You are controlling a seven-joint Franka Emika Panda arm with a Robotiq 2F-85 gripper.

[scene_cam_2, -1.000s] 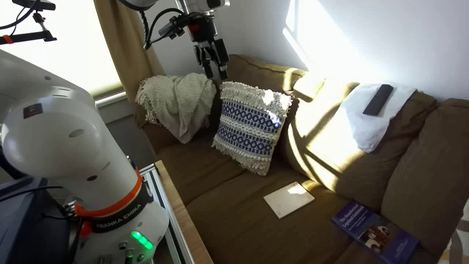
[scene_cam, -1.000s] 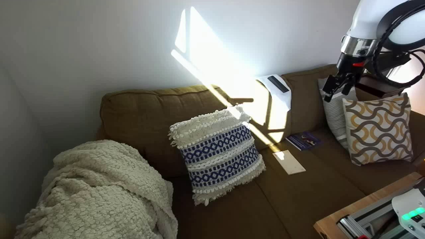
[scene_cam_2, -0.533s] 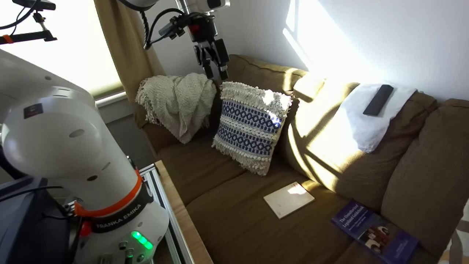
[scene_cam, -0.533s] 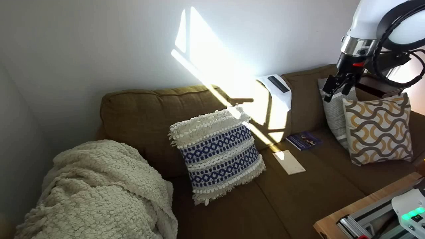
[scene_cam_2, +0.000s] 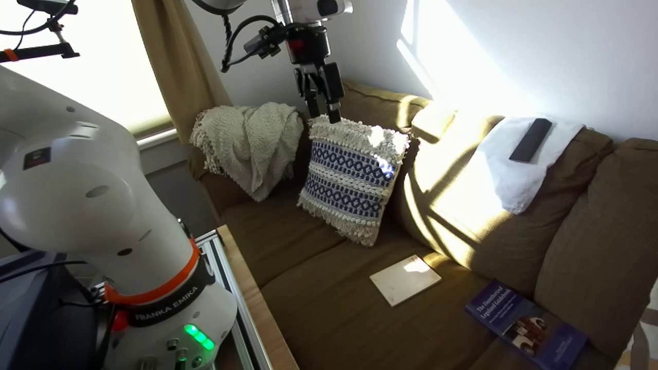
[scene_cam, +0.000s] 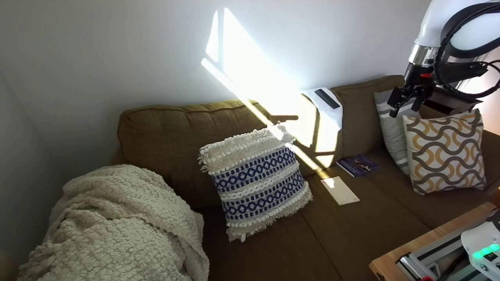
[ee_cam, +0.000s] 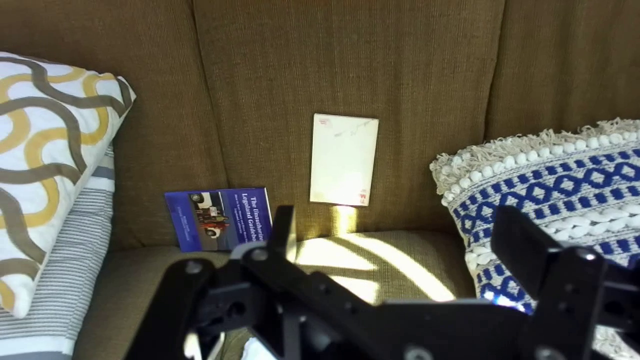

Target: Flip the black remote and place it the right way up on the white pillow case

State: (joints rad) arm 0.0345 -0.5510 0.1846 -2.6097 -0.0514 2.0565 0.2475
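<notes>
Upper right in an exterior view, the remote lies on the white pillowcase; its flip probably remains, though I can't tell. Upper centre, the pincer gapes wide, empty.

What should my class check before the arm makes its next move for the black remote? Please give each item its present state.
1. The gripper is open and unloaded: ok; its jaws stand apart with nothing between them.
2. The black remote is uncovered: ok; it lies on top of the white pillow case.
3. The remote's face is known: cannot tell; no buttons can be made out on the side that shows.
4. The gripper is at the remote: not ok; both exterior views show them well apart.
5. The wrist view shows the remote: not ok; it cannot be made out there.
6. The landing surface is level: not ok; the case drapes over a sloping back cushion.
</notes>
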